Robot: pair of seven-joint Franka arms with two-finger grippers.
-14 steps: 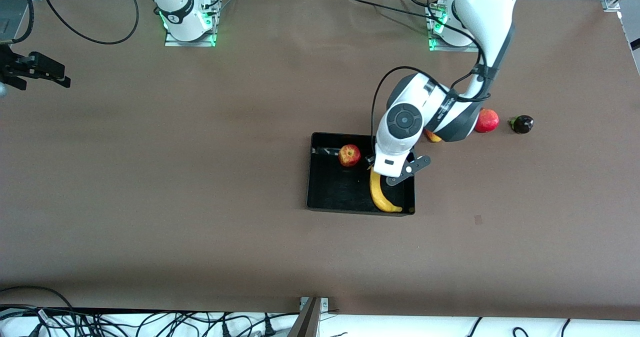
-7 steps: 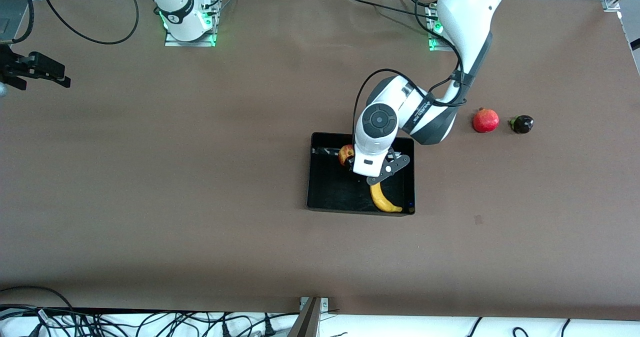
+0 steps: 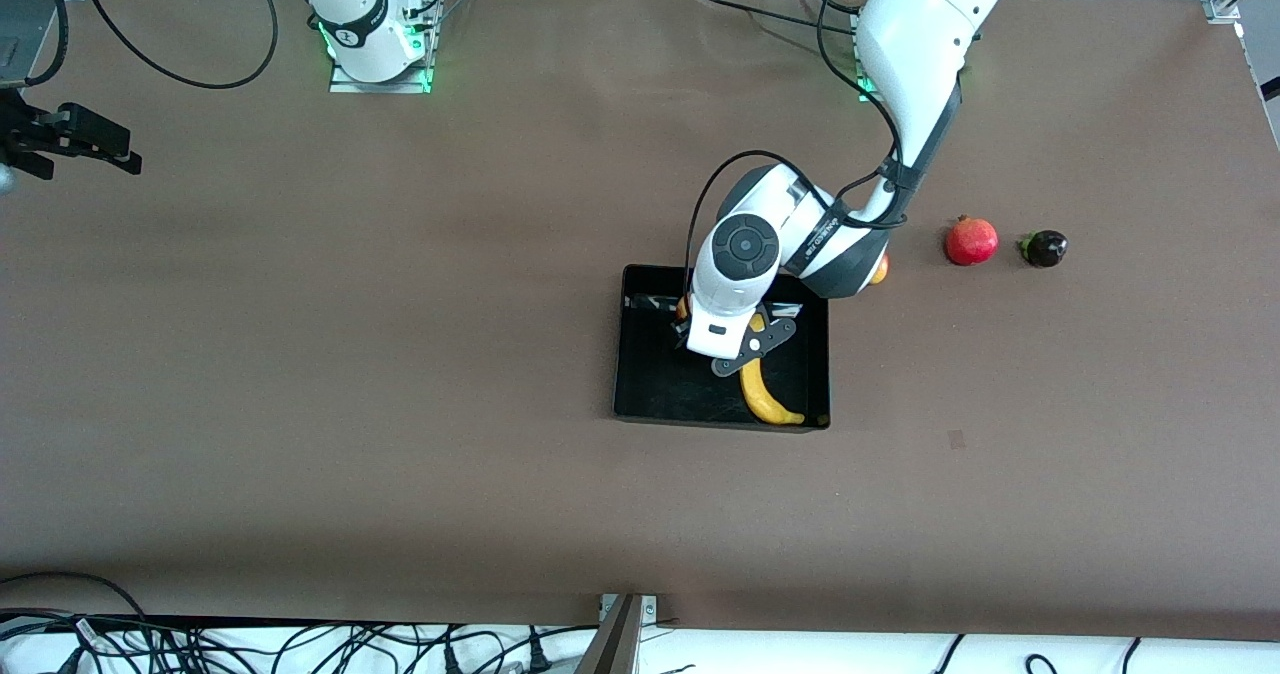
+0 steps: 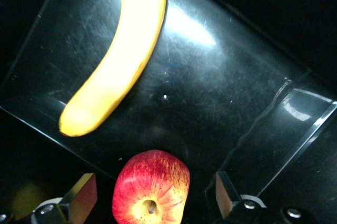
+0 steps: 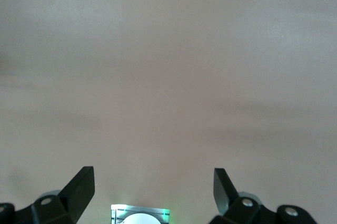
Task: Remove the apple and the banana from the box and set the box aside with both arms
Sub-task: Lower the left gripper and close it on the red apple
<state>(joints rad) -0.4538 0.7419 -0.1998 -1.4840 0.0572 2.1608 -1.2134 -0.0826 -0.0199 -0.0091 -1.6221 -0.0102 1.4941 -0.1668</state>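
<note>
Left claw [image 4: 150, 203] hangs wide open astride the small red-and-yellow apple [image 4: 151, 188], gripping nothing, inside the black plastic open-top box [image 3: 640, 394]. Long yellow banana [image 3: 763, 394] lies there too. Right claw [image 5: 152, 190], open, waits over bare table [image 3: 300, 354]. Nothing removed yet.

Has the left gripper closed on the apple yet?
No: in the left wrist view the left gripper is open, its fingers standing apart on either side of the apple in the box.

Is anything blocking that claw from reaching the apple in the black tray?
Nothing visible does. The left gripper hangs open over the box, its jaws on either side of the apple. The banana lies beside it, apart.
</note>
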